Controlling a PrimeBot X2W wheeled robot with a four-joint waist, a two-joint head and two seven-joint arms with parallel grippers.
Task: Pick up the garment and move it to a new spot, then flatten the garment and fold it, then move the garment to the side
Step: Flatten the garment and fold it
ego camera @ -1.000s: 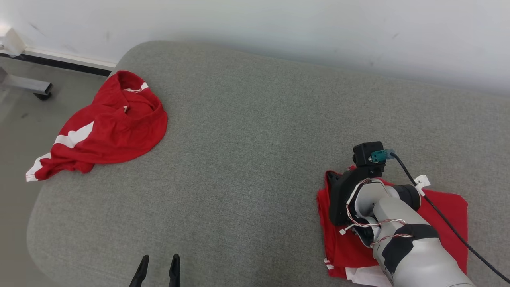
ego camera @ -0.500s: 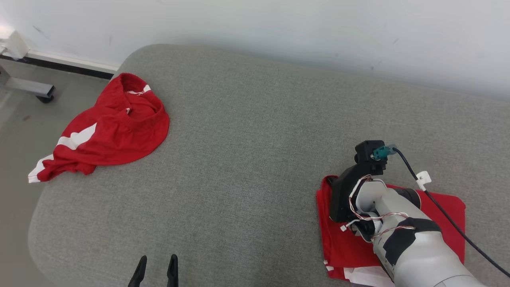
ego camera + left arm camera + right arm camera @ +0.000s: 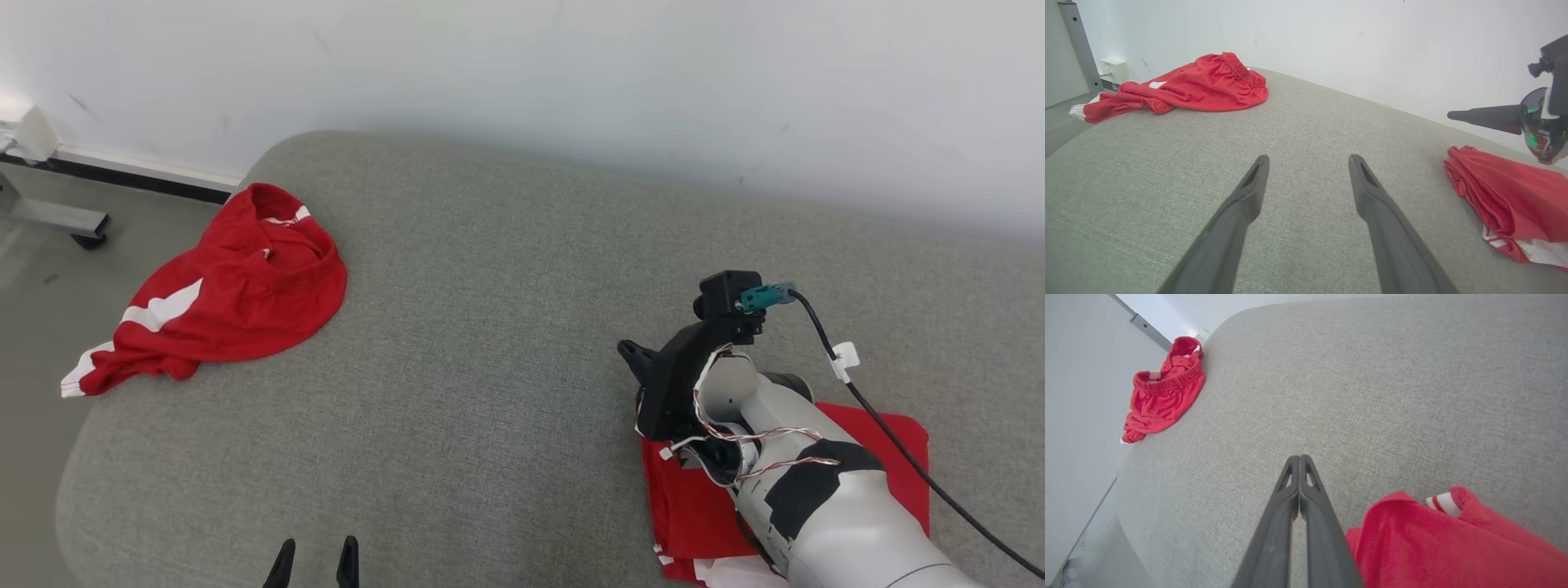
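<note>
The crumpled red garment (image 3: pixel 237 310) lies at the far left corner of the grey cushion (image 3: pixel 506 327). I think you open your right hand next. Your left hand (image 3: pixel 314 563) is at the near edge, wide open and empty. Your right hand (image 3: pixel 1299 459) is shut tight and empty, just above the folded red garment (image 3: pixel 682 510).

No legible text, brand, number or sign was found in any view. The white tag (image 3: pixel 843 359) clipped on the black cable (image 3: pixel 816 320), just beyond the far edge of the folded red garment (image 3: pixel 694 506), is too small to read. The white bands on that folded red garment, and on the crumpled red garment (image 3: pixel 220 314) lying well apart from it, are plain stripes and carry no lettering.
</note>
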